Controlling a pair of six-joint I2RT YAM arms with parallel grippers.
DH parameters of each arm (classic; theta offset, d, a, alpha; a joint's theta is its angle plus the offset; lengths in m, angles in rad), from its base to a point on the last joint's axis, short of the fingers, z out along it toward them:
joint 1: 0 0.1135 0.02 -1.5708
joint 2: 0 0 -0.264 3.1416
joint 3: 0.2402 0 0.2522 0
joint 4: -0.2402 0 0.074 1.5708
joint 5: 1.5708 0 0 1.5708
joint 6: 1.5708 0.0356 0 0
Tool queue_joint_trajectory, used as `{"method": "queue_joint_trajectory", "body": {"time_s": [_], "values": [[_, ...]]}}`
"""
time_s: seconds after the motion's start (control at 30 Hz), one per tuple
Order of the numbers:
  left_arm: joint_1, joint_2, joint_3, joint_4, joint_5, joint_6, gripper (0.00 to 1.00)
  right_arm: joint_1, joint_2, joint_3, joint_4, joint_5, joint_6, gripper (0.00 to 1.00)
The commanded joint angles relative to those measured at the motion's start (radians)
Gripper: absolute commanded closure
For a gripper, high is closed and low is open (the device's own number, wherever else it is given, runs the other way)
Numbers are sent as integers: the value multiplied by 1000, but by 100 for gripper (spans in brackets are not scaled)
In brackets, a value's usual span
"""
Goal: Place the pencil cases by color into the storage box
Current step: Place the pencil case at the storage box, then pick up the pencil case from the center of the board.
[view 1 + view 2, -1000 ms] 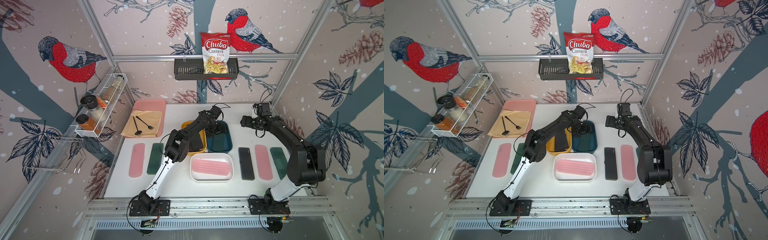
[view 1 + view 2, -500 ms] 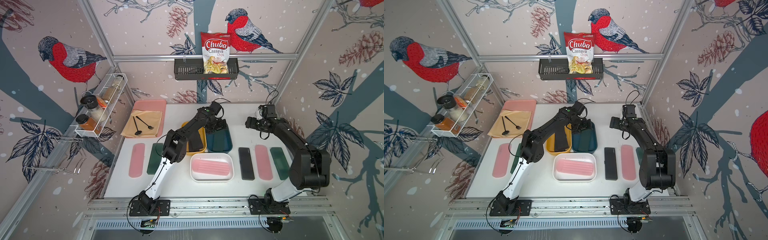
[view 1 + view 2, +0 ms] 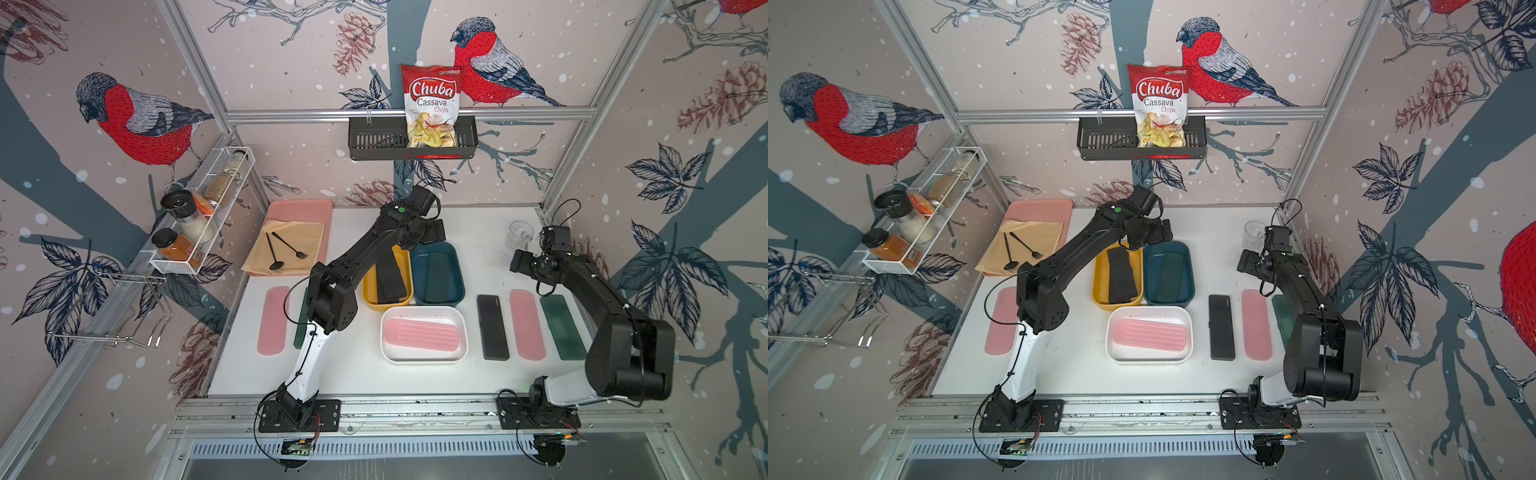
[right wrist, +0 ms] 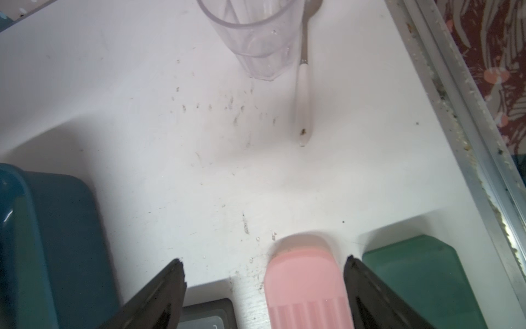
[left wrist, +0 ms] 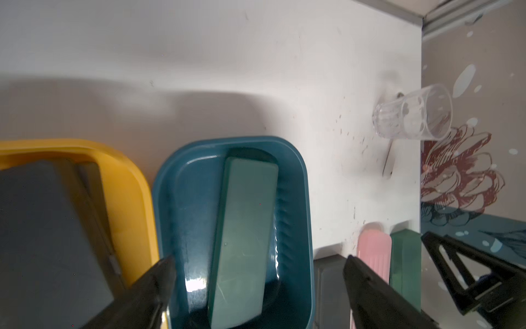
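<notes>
The left gripper [image 3: 436, 231] is hovering over the far end of the deep teal plastic tub [image 3: 458, 286], its jaws standing wide apart and grasping nothing. In the left wrist view its fingertips [image 5: 162, 273] are framing the dark green flat pencil case [image 5: 242, 228] that is lying inside that tub. Just beside it, the yellow plastic tub [image 3: 368, 300] is holding a black flat pencil case [image 3: 388, 278], and the white plastic tub [image 3: 424, 312] nearer the robot is holding a ribbed pink pencil case [image 3: 422, 336]. The right gripper [image 3: 516, 262] is hanging above the white table [image 3: 478, 241], its jaws likewise released and empty, near three cases lying side by side on the table: a loose black case [image 3: 492, 326], a loose pink case [image 3: 527, 324] and a loose dark green case [image 3: 563, 328]. On the table's left side a second pink case [image 3: 273, 320] is lying just beside a second dark green case [image 3: 300, 328], which the left arm is partly hiding.
</notes>
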Motion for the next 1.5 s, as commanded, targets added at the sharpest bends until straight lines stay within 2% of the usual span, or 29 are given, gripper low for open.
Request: {"method": "queue_joint_trajectory", "body": {"time_s": [0.0, 0.27, 0.57, 0.8, 1.03, 1.47], "values": [[30, -60, -77, 105, 5, 42, 3, -29, -35, -32, -9, 55, 25, 9], [102, -144, -171, 98, 86, 126, 3, -113, -69, -44, -80, 81, -11, 9], [148, -290, -369, 152, 133, 194, 3, -212, -51, -47, -112, 98, -245, 8], [201, -358, -446, 165, 155, 230, 3, -323, -58, -113, -114, 25, -440, 7], [230, -382, -452, 156, 154, 246, 3, -364, 39, -111, -122, -47, -478, 2], [235, -356, -433, 166, 167, 220, 3, -364, 135, -121, -81, 24, -476, 0]]}}
